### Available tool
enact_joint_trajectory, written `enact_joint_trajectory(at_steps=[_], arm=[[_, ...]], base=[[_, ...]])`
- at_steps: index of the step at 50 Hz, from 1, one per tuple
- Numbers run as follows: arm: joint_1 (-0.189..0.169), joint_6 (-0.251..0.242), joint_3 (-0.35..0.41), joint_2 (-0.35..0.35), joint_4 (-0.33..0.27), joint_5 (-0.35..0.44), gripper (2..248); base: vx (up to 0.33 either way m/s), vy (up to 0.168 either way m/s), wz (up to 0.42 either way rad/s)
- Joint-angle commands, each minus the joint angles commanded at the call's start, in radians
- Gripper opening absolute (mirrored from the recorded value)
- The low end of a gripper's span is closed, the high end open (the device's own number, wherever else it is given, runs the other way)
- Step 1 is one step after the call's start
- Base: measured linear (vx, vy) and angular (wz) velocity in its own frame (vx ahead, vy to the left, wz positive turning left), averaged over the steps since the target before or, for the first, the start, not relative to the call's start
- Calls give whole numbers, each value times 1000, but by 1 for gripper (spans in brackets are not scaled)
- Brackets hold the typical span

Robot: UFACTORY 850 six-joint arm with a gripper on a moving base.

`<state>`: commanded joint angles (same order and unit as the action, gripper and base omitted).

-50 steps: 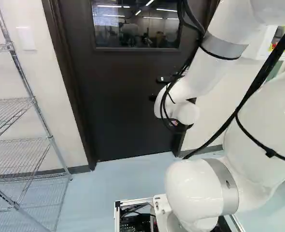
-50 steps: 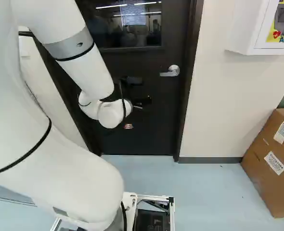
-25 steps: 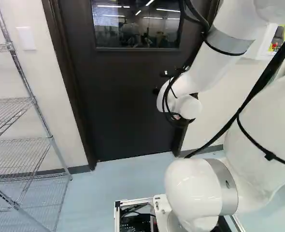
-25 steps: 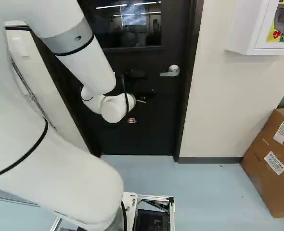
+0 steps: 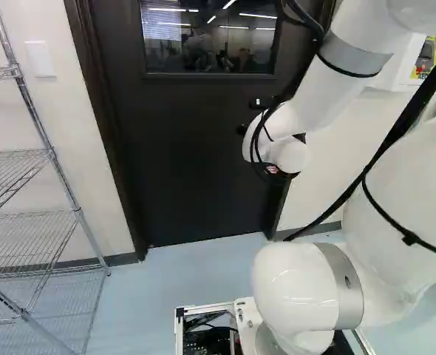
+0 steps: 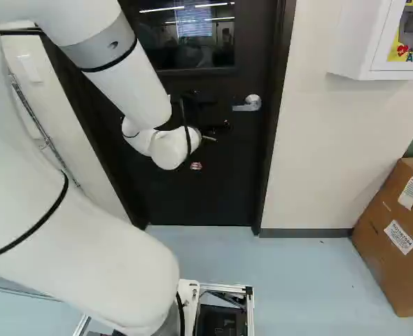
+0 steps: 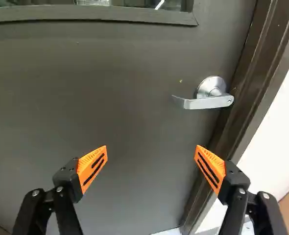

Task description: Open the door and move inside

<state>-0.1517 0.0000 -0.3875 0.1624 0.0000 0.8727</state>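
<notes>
Orange ribbed pads (image 7: 92, 166) tip the black gripper (image 6: 213, 114), its fingers spread apart, short of the curved metal handle (image 6: 248, 103) on the smooth, shut dark door (image 6: 203, 199). Close right of the handle runs brown frame (image 7: 254, 88); above, glass (image 6: 192, 42); below, pale floor (image 6: 290, 280). Wire shelving (image 5: 26, 240) stands well left, a cardboard box (image 6: 395, 245) lower right.

Wire shelving (image 5: 26, 214) beside door wall | cardboard box (image 6: 395, 231) on floor | wall-mounted AED cabinet (image 6: 378, 42)
</notes>
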Motion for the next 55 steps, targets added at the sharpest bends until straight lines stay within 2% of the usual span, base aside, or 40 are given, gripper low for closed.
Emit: enact_joint_trajectory(at_steps=[36, 55], arm=[[-21, 0, -120, -39, -2, 0, 247], [-34, 0, -196, -74, -50, 0, 247]], base=[[0, 0, 0], [0, 0, 0]])
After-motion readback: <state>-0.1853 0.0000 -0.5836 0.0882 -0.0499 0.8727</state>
